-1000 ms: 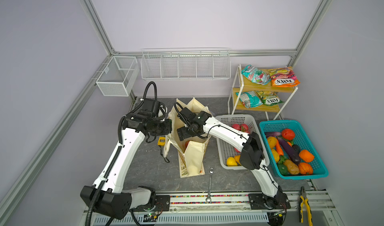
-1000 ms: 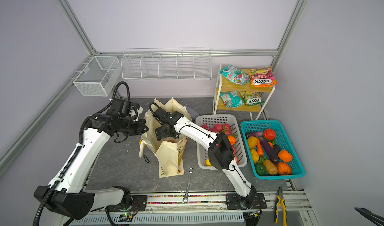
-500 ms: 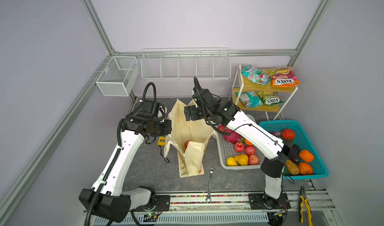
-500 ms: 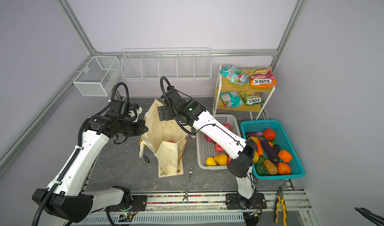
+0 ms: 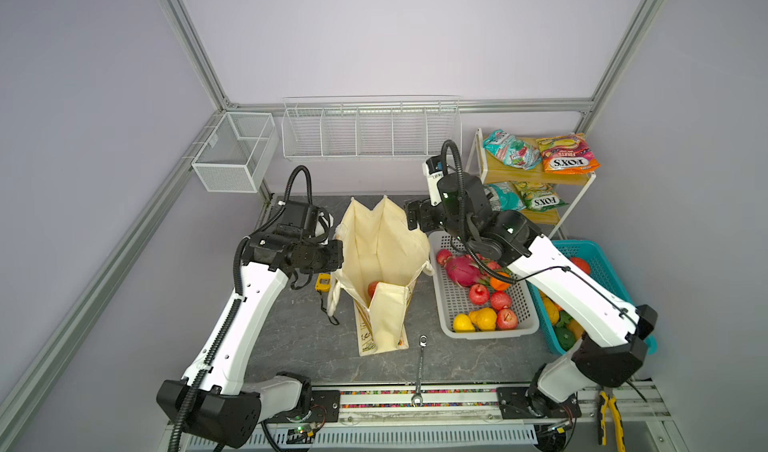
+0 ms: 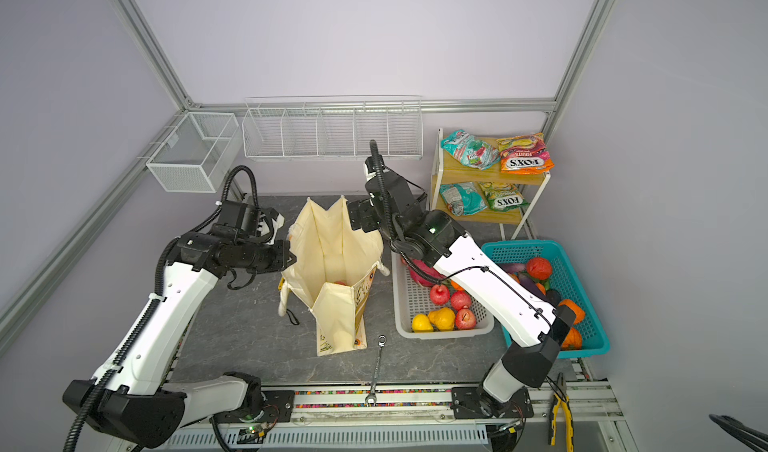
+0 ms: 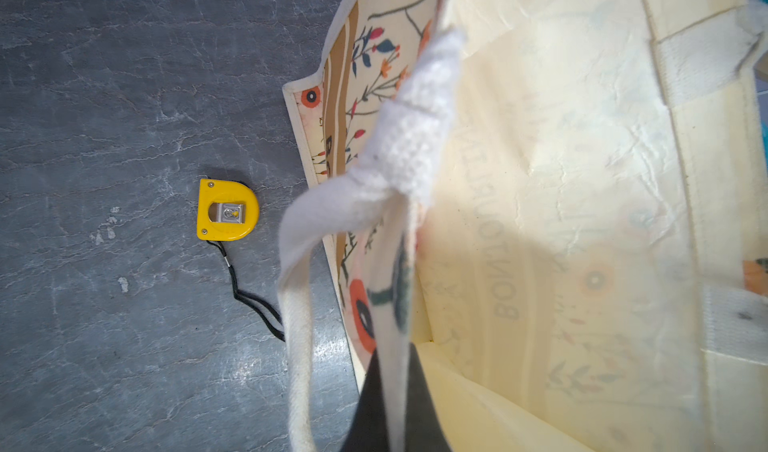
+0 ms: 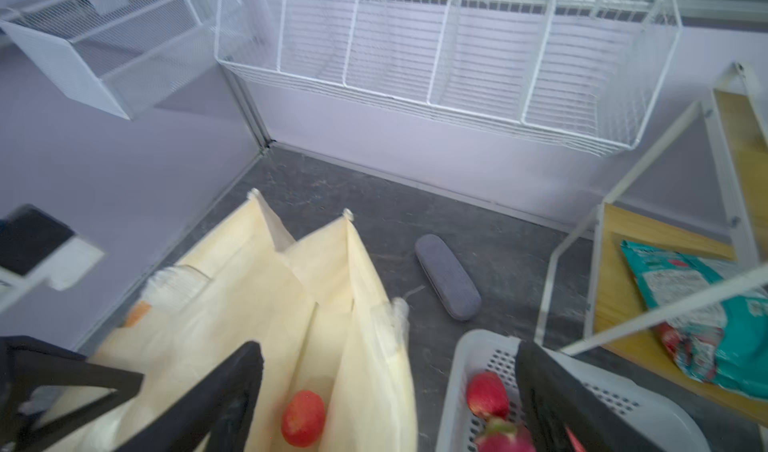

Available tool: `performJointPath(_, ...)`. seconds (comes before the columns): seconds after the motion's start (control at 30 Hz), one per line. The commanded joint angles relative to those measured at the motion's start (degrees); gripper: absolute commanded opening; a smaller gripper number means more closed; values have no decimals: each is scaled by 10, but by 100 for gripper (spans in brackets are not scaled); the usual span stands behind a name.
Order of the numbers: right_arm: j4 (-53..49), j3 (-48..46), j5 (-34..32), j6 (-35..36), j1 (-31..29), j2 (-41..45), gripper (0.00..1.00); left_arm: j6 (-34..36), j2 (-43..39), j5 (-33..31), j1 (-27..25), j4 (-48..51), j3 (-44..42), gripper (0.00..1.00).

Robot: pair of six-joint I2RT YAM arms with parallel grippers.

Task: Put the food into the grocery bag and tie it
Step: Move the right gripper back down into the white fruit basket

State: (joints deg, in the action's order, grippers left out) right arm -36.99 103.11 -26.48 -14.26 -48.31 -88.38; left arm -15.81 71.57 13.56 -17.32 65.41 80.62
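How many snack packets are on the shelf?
4, all on the shelf: upper teal packet and orange packet on top, lower teal packet and green packet below. None seems hidden, though one could lie underneath.

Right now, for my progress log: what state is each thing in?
grocery bag: upright, mouth open, one red apple inside.
left gripper: shut on the bag's rim.
right gripper: open, empty, above the bag's edge.
grey basket: holding fruit.
teal basket: holding vegetables.
snack packets: on the shelf.
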Motion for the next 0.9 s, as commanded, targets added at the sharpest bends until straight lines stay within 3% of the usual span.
performJointPath(0.0, -8, -55, -29, -28, 31, 66, 97, 9, 1, 11, -3, -14, 3, 0)
performJointPath(0.27, -131, -206, -30, -226, 110, 166, 97, 17, 22, 20, -3, -16, 16, 0)
performJointPath(0.47, -226, -308, 46, -364, 176, 182, 97, 22, 29, 24, -3, -19, 15, 0)
performJointPath(0.63, -223, -359, 100, -362, 183, 150, 100, 23, 32, 25, -3, -21, 13, 0)
performJointPath(0.87, -229, -350, 175, -238, 185, 3, 97, 31, 38, 25, -3, -18, 20, 0)
